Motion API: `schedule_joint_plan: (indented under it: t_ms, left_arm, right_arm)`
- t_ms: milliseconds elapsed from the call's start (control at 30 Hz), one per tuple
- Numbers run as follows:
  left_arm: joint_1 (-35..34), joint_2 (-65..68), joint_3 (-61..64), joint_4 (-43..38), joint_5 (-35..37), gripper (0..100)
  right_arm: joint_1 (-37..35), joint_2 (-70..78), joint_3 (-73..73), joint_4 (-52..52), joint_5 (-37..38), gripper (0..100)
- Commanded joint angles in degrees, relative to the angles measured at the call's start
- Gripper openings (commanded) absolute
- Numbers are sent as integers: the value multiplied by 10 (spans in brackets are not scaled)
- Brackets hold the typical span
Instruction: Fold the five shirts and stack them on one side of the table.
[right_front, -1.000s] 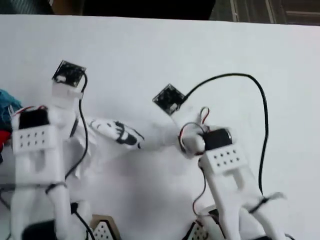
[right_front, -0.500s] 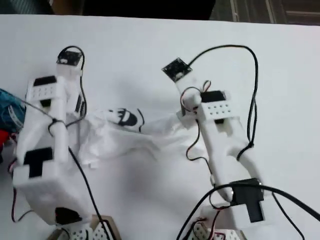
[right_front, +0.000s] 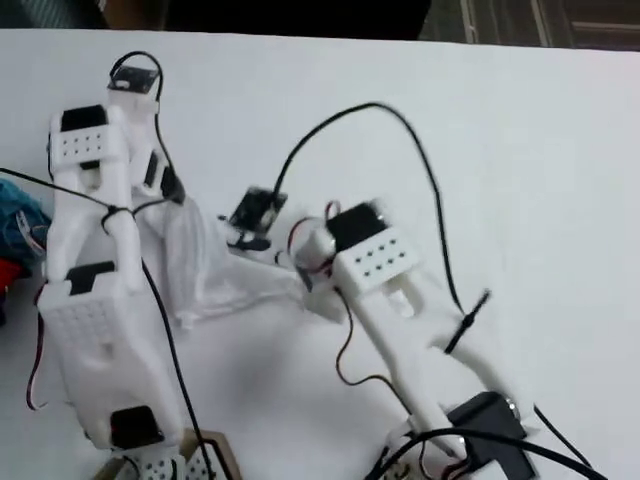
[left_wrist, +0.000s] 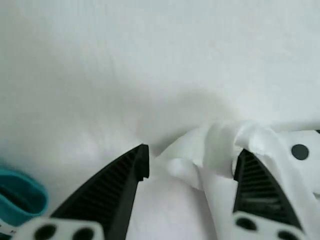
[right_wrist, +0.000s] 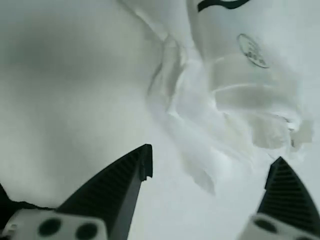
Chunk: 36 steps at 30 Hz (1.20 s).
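A crumpled white shirt (right_front: 205, 272) with a black print lies on the table between my two arms. My left gripper (right_front: 166, 188) stands at the shirt's far left edge. In the left wrist view it (left_wrist: 192, 162) is open, and a raised fold of the white shirt (left_wrist: 215, 150) sits between its fingertips. My right gripper (right_front: 243, 238) hovers over the shirt's right part. In the right wrist view it (right_wrist: 210, 165) is open above the bunched shirt (right_wrist: 220, 105), which shows a round label (right_wrist: 251, 50); nothing is held.
More clothes, teal (right_front: 16, 222) and red (right_front: 7, 274), lie at the table's left edge; the teal cloth (left_wrist: 19, 197) is also close beside my left gripper. The white table (right_front: 520, 150) stretches bare to the right and the back. Black cables trail from both arms.
The left arm has stretched toward the table's back. The right arm has swung left and down over the shirt. The shirt has been drawn together toward the left.
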Motion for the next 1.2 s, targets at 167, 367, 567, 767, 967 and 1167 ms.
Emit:
schedule_joint_plan:
  t_ms: [167, 367, 567, 767, 967, 1167]
  left_arm:
    - [-41, 26, -63, 21, -1, 293]
    - [-47, 26, -59, 25, -2, 293]
    - [-47, 24, -62, 49, -3, 293]
    - [-47, 26, -62, 49, -3, 293]
    - [-47, 27, -60, 49, -2, 293]
    - [-47, 27, -58, 50, -2, 293]
  right_arm:
    - [-34, 19, 97, -125, 2, 358]
    - [-29, 65, 94, -188, 2, 277]
    - [18, 86, 94, -252, 2, 15]
    - [62, 84, 41, -221, 3, 21]
    - [103, 86, -79, -187, 4, 20]
    - [109, 87, -141, -187, 4, 20]
